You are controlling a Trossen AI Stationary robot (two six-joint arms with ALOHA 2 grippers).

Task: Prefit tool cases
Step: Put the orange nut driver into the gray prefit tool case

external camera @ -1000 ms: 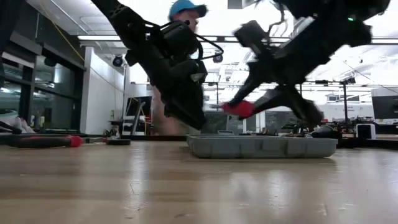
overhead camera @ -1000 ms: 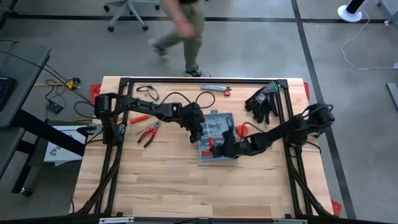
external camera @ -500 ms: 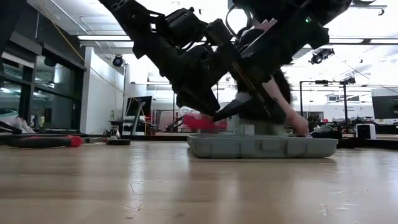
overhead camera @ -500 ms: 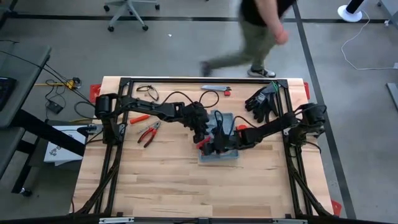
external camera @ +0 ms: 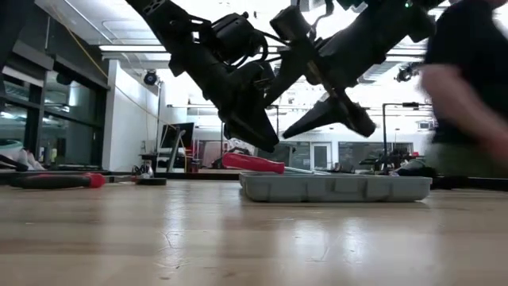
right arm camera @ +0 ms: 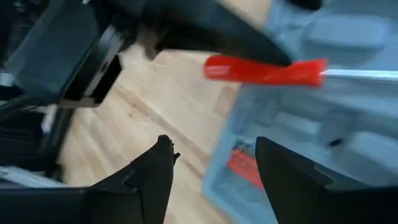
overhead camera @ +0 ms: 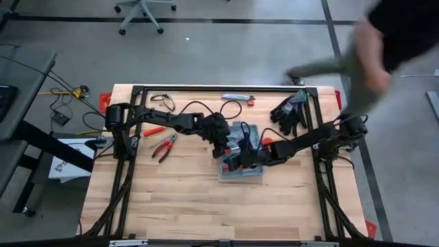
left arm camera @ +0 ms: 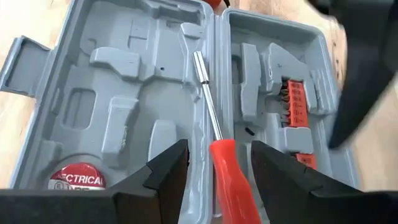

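The grey-blue tool case point(left arm camera: 124, 93) lies open and flat on the table point(overhead camera: 247, 171), its moulded recesses facing up. A red-handled screwdriver point(left arm camera: 229, 171) lies along the ridge between the two halves, and its handle point(external camera: 254, 163) sticks out past the case's end. My left gripper point(left arm camera: 217, 168) hangs open just above that handle, one finger on each side, touching nothing. My right gripper point(right arm camera: 214, 168) is open and raised over the case point(external camera: 333, 187), clear of the screwdriver point(right arm camera: 264, 70). A row of orange bits point(left arm camera: 295, 106) sits in one half.
Red-handled pliers point(overhead camera: 163, 146) and another red tool point(overhead camera: 154, 130) lie left of the case. Black gloves point(overhead camera: 289, 113) lie at the far right and a slim grey bar point(overhead camera: 236, 98) at the far edge. A person point(overhead camera: 391, 41) moves behind the far right corner.
My right gripper has carried the red-handled screwdriver toward the table's left over the case, lowered it, opened and let go, then risen. The screwdriver now lies on the open case. A person has walked from left to right behind the table.
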